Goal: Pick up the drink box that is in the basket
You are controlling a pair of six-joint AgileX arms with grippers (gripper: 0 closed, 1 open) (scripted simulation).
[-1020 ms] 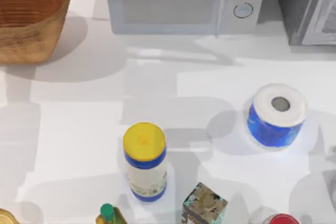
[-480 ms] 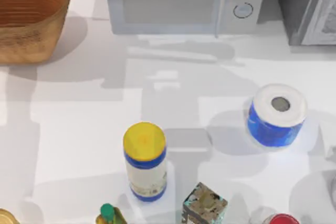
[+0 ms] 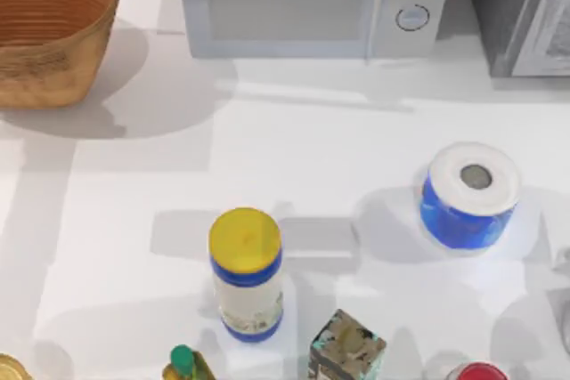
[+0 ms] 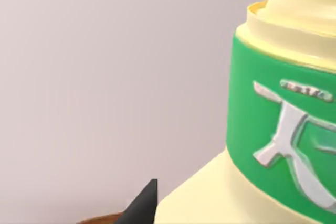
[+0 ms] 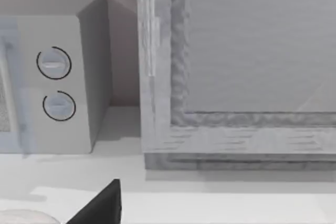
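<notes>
Drink box (image 4: 273, 145) sits right up against the left wrist camera: pale-yellow shoulders, a green collar bearing a raised silver mark that I cannot read as letters, and a pale neck above it. One dark fingertip (image 4: 143, 203) of the left gripper shows beside it, touching or nearly so; whether that gripper clamps the carton I cannot tell. A sliver of brown shows at the edge beneath it.

From above, nearest stand a yellow-lidded canister (image 3: 246, 273) with a blue band and a label too small to read, a small patterned box (image 3: 346, 346) just beside it, a green-capped bottle (image 3: 184, 364) and a red cap (image 3: 481, 372). Farther right stands a blue-wrapped paper roll (image 3: 469, 193). At the far left corner is the basket (image 3: 49, 28), its visible interior showing bare ribbed wicker. The microwave (image 3: 312, 2) stands at the back, two round dials unlabelled.

The right wrist view shows one dark fingertip (image 5: 100, 205) facing the microwave and a grey cabinet (image 5: 236, 72); whether that gripper is open I cannot tell.
</notes>
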